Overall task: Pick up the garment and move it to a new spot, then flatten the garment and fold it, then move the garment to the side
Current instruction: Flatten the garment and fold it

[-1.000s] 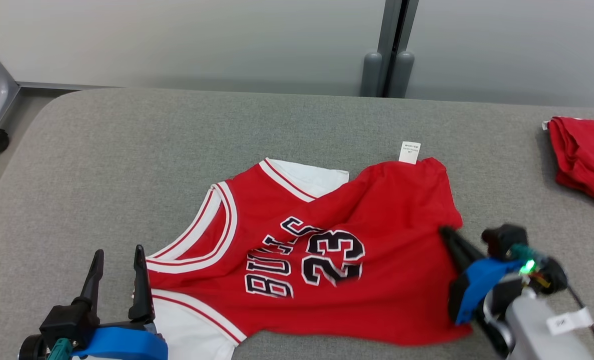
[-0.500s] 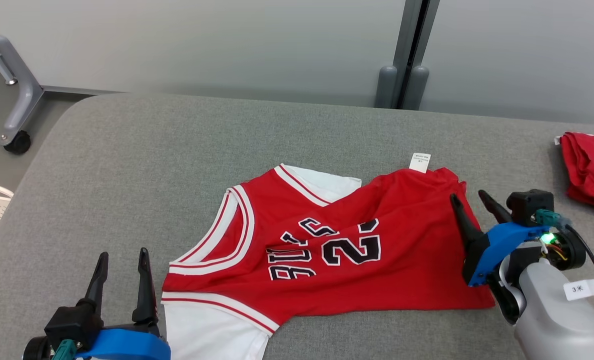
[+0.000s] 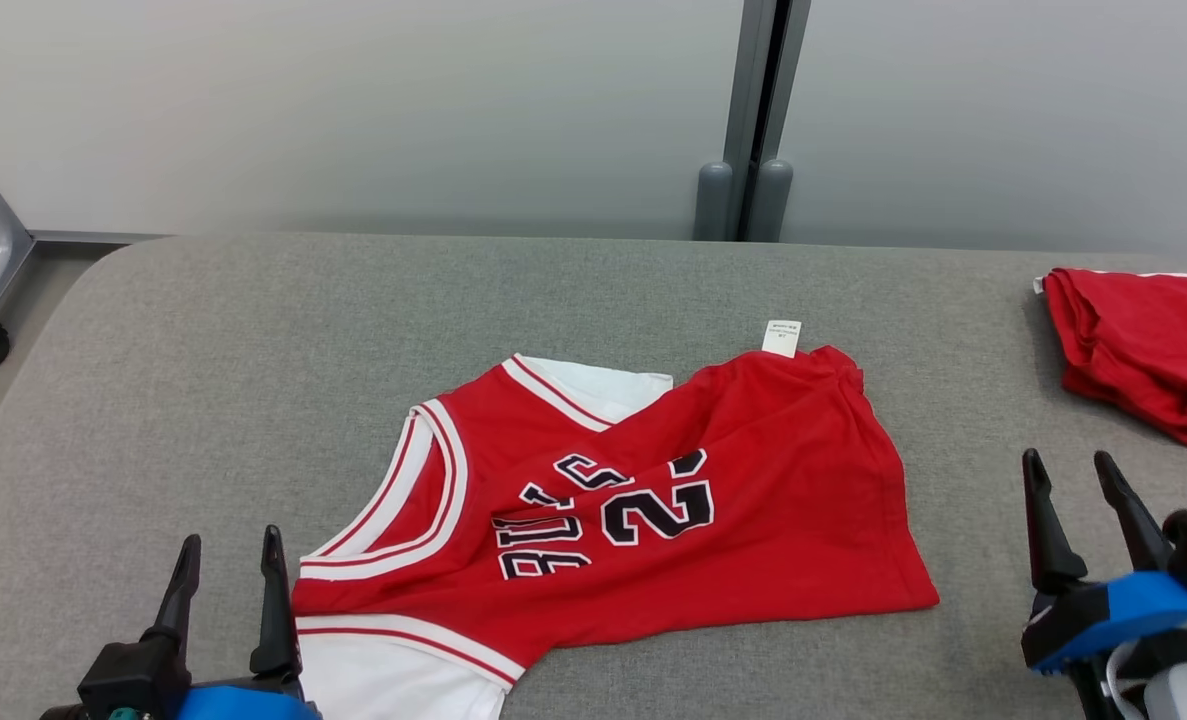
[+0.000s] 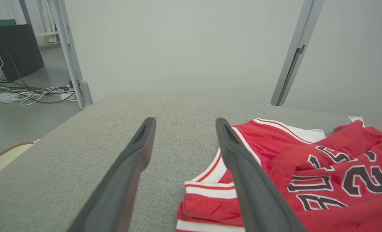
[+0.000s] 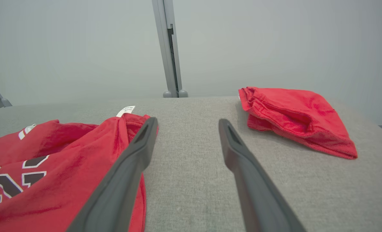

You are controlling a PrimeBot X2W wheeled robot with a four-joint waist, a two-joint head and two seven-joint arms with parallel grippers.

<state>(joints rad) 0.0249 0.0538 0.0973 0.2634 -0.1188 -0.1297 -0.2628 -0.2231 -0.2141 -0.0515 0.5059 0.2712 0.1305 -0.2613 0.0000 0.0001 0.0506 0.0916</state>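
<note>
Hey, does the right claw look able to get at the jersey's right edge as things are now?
Probably yes: the right claw stands open just beside the jersey, with bare table between them and nothing lying on that edge.

The left gripper (image 3: 231, 542) stands with jaws wide apart, fingers pointing up. The right gripper (image 3: 1066, 462) is also spread, fingertips tilted slightly left.

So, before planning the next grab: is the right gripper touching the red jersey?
Apart. The head view shows a strip of bare grey surface between the right gripper and the near edge of the red jersey; its jaws stand open and empty.
</note>
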